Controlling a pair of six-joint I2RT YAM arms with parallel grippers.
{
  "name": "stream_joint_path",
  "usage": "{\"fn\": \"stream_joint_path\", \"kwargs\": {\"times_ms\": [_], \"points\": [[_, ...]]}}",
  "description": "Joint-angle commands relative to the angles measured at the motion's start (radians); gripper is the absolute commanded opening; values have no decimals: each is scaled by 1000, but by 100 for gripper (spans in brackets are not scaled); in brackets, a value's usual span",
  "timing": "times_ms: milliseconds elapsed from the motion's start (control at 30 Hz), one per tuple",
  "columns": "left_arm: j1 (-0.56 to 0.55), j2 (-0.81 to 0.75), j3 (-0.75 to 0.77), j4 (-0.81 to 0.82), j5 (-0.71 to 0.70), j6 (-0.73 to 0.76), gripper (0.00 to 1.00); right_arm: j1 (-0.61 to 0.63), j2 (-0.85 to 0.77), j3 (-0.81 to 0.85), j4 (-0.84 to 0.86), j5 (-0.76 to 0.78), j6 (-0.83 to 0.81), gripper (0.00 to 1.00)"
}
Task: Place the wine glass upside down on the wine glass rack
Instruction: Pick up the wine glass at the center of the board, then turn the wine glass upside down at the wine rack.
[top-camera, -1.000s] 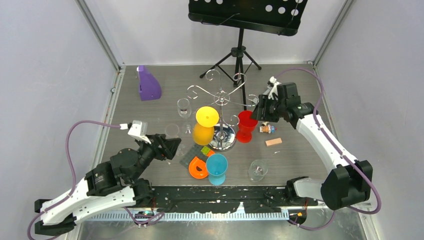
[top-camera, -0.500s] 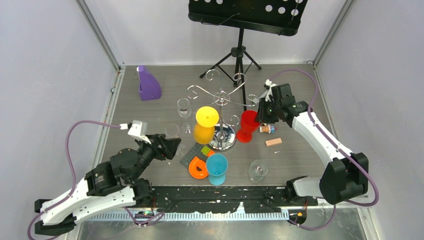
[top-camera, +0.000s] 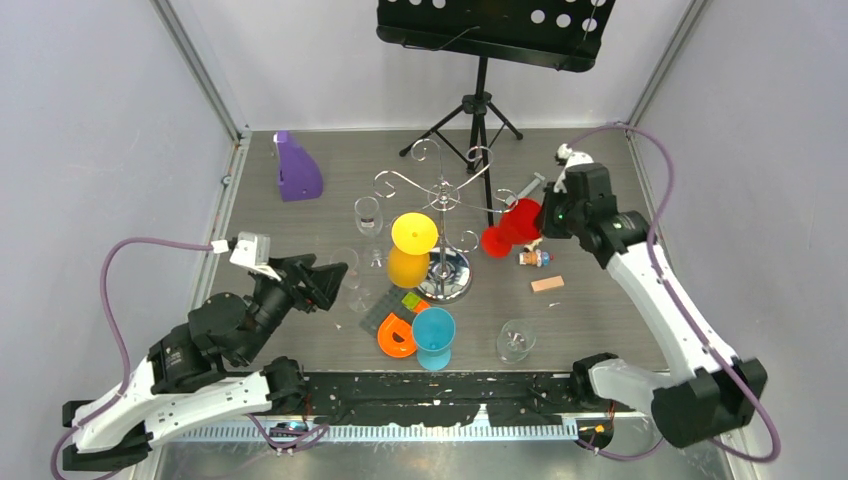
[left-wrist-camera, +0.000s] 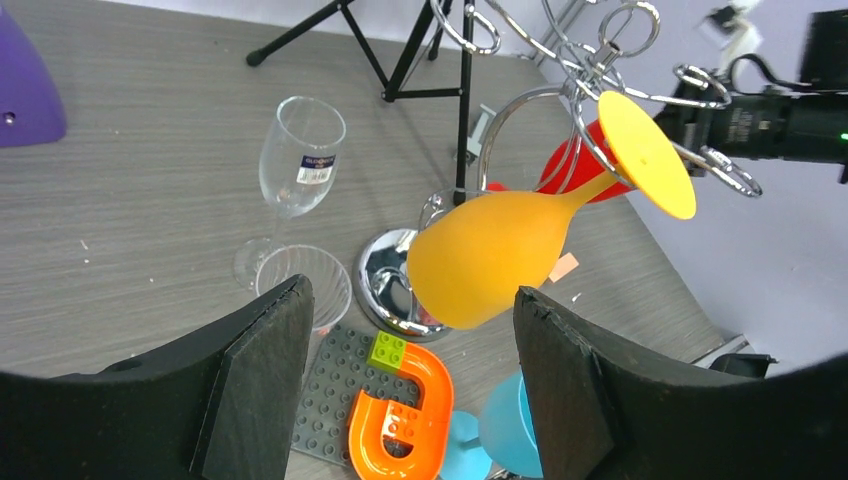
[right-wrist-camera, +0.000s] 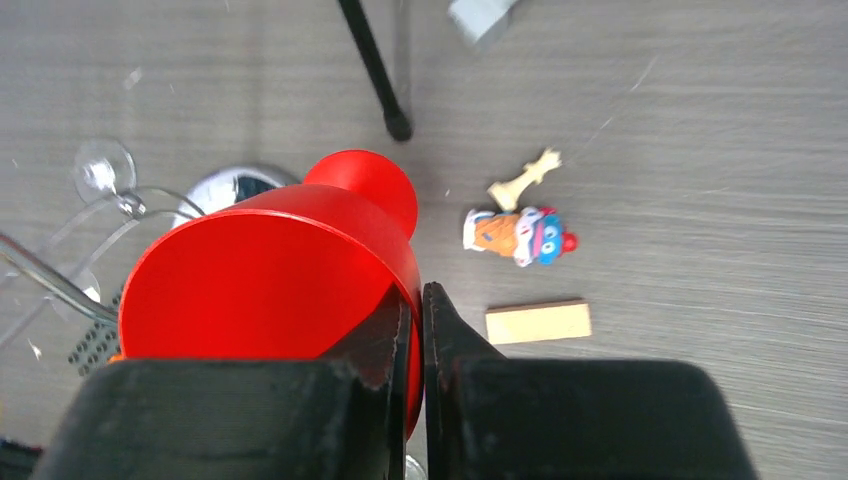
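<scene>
My right gripper (top-camera: 543, 216) (right-wrist-camera: 414, 335) is shut on the rim of a red wine glass (top-camera: 512, 227) (right-wrist-camera: 268, 272). The glass is off the table and tilted, its foot pointing toward the wine glass rack (top-camera: 446, 192), a chrome stand with a round mirror base (left-wrist-camera: 385, 287). A yellow wine glass (top-camera: 409, 250) (left-wrist-camera: 498, 256) hangs upside down from one rack arm. My left gripper (top-camera: 330, 284) (left-wrist-camera: 410, 385) stands open and empty, left of the rack above a clear cup (left-wrist-camera: 306, 286). A clear wine glass (top-camera: 368, 214) (left-wrist-camera: 300, 152) stands upright behind it.
A blue wine glass (top-camera: 434, 336), an orange piece (top-camera: 396, 336) on a grey stud plate and a clear glass (top-camera: 516, 341) sit at the front. A toy figure (top-camera: 534, 258) and wood block (top-camera: 547, 284) lie under the right arm. A black tripod stand (top-camera: 480, 106) and purple object (top-camera: 296, 168) are behind.
My right gripper has closed on the red wine glass's rim, lifted it off the table and tipped it while drawing back to the right. The left arm has shifted slightly left.
</scene>
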Motion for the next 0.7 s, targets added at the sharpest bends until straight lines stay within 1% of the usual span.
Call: {"fn": "stream_joint_path", "kwargs": {"times_ms": [0,33,67,200,267,333,367,400,500,533,567,667], "points": [[-2,12,57,37,-11,52,72,-7,-147,112,-4,199,3,5],[-2,14,63,43,-9,62,72,-8,-179,121,-8,231,-1,5],[-1,15,68,52,-4,77,73,-8,-195,137,-13,302,-10,5],[-3,0,72,108,12,116,74,-8,-318,155,15,501,-45,5],[-2,-2,80,133,27,143,74,-7,-386,166,43,549,-66,5],[-2,12,102,153,50,186,74,-8,-432,205,58,542,-78,5],[-2,26,121,159,67,210,74,-8,-445,223,57,498,-81,5],[-3,46,143,159,85,237,74,-7,-445,276,46,462,-81,5],[-3,125,240,146,131,309,74,-7,-406,403,10,238,-76,6],[-2,154,276,144,145,330,74,-7,-394,460,-6,197,-70,5],[-2,185,312,143,160,352,74,-7,-375,485,-10,125,-56,6],[-2,275,414,157,197,407,74,-6,-346,557,11,9,-3,6]]}}
